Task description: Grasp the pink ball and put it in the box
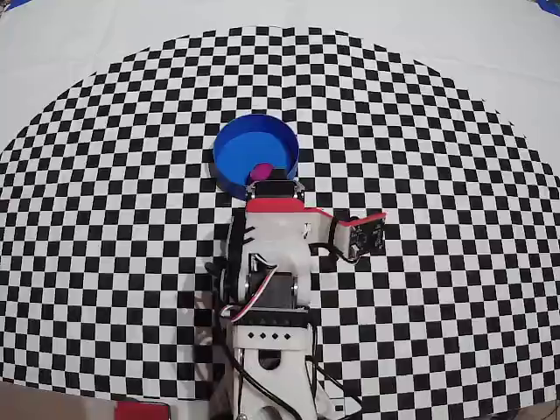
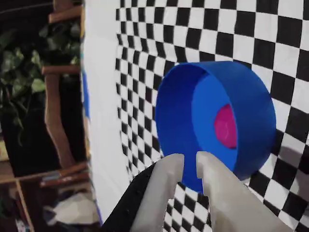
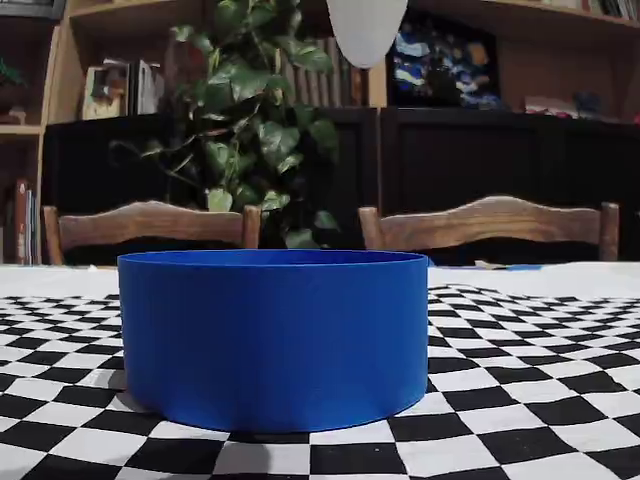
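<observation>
The ball [image 2: 225, 126] lies on the blue floor of the box [image 2: 251, 104], free of the fingers [image 2: 170, 169]. In the wrist view the two pale fingers come in from the bottom edge with their tips side by side, only a thin slit between them, and nothing is held there. The tips hang well above the box, and the ball is lower down, inside the wall. Part of the ball is hidden by the wall in this view.

In the overhead view the ball [image 1: 261, 171] shows as a pink spot at the box's [image 1: 236, 144] edge nearest the arm [image 1: 271, 262], right at the front of the arm's head, which covers the fingers themselves. The box stands on the checkered worktop [image 1: 437, 175] directly ahead of the arm.

The fixed view looks level at the box [image 3: 273, 335] from the side; its wall hides the inside, so the ball can't be seen there, but a pale fingertip shows above the box at the top edge. Behind the box are two wooden chair backs [image 3: 150, 225], a leafy plant [image 3: 250, 130] and dark shelves [image 3: 480, 170].
</observation>
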Robot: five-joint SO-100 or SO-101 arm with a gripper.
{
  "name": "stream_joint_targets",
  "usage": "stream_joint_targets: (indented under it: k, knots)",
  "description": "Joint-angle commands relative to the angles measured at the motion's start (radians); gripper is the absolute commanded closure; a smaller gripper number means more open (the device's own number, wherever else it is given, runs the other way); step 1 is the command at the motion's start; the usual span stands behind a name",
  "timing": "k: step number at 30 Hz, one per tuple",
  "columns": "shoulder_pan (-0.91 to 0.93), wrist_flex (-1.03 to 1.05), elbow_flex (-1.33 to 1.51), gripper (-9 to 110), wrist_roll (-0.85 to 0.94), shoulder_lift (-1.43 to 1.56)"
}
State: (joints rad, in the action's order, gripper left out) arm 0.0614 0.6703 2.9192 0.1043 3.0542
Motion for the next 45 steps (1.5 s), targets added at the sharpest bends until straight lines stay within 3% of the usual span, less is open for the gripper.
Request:
stream_joint_targets:
  k: [1, 18, 45]
  knots:
    - [0.002, 0.002, 0.046, 101, -0.009, 0.044]
    - [-0.011, 0.146, 0.19, 101, -0.012, 0.198]
    - [-0.011, 0.146, 0.19, 101, -0.015, 0.198]
